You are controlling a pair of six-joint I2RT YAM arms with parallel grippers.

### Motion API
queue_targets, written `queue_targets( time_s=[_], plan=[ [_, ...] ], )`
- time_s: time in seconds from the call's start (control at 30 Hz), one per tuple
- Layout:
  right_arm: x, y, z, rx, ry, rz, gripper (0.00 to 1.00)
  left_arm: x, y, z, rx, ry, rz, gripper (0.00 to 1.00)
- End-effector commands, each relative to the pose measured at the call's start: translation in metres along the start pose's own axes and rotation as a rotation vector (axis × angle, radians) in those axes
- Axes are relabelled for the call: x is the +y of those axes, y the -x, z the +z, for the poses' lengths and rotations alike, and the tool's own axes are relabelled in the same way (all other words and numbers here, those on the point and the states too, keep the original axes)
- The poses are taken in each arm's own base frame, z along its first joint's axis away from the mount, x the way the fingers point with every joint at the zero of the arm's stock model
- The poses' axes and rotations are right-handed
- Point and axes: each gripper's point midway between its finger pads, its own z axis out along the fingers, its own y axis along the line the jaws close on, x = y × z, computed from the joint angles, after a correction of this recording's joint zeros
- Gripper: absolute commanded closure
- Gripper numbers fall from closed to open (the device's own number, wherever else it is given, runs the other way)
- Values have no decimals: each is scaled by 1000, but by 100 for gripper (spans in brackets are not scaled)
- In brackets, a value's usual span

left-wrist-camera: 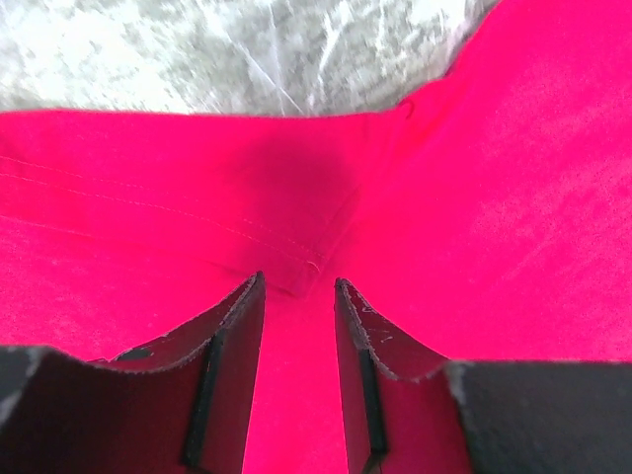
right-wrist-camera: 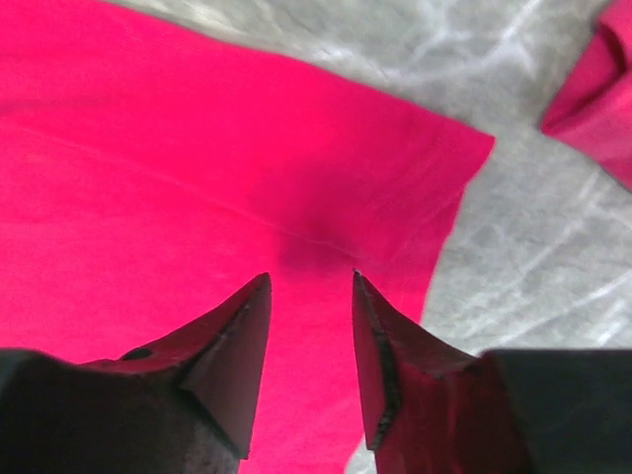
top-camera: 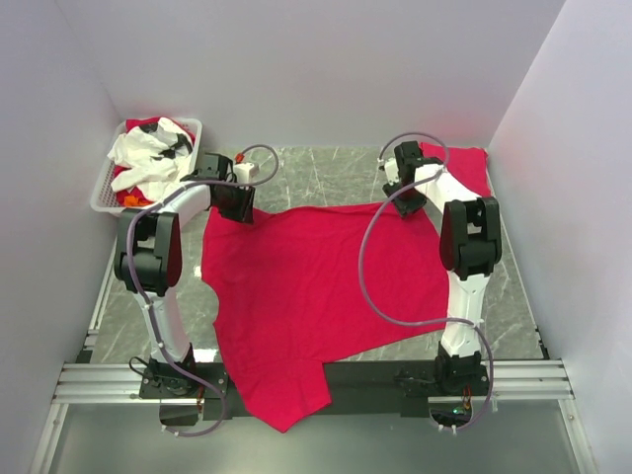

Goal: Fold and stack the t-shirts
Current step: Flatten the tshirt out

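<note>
A crimson-red t-shirt [top-camera: 316, 291] lies spread flat across the table, its near part hanging over the front edge. My left gripper [top-camera: 235, 202] is open just above its far-left corner; the left wrist view shows the hemmed corner [left-wrist-camera: 296, 227] between the open fingers [left-wrist-camera: 237, 365]. My right gripper [top-camera: 403, 197] is open above the far-right corner; the right wrist view shows that hem corner [right-wrist-camera: 434, 168] ahead of the fingertips [right-wrist-camera: 247, 336]. A second red t-shirt [top-camera: 464, 166] lies at the far right and shows in the right wrist view [right-wrist-camera: 597, 99].
A white slotted basket [top-camera: 107, 183] at the far left holds white and red cloth [top-camera: 148, 158]. Grey marble table top [top-camera: 336, 173] shows beyond the shirt. White walls close in on the left, back and right.
</note>
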Motion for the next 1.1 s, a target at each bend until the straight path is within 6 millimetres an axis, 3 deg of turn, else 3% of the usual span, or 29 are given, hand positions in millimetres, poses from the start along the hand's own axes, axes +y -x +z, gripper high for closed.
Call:
queue_targets(
  time_s=[0.0, 0.17, 0.33, 0.4, 0.63, 1.0, 1.07],
  plan=[
    [-26, 5, -10, -28, -122, -27, 53, -18, 2, -7, -5, -34, 55, 60],
    [-36, 5, -8, -35, -173, -57, 54, -39, -9, -7, 11, -41, 124, 60],
    [-35, 4, 5, -8, -168, -82, 61, -40, -10, -5, 17, -47, 111, 61],
    [-37, 3, 7, -1, -180, -86, 66, -41, -12, -4, 21, -51, 109, 61],
    [-44, 15, 5, -17, -192, -110, 100, -38, -18, 1, 43, -45, 113, 62],
    [-49, 41, -16, -94, -178, -125, 100, -35, -19, 5, 48, -42, 110, 63],
    [-36, 28, -16, -34, -97, -171, 86, -34, -19, 4, 50, -37, 110, 63]
  ],
)
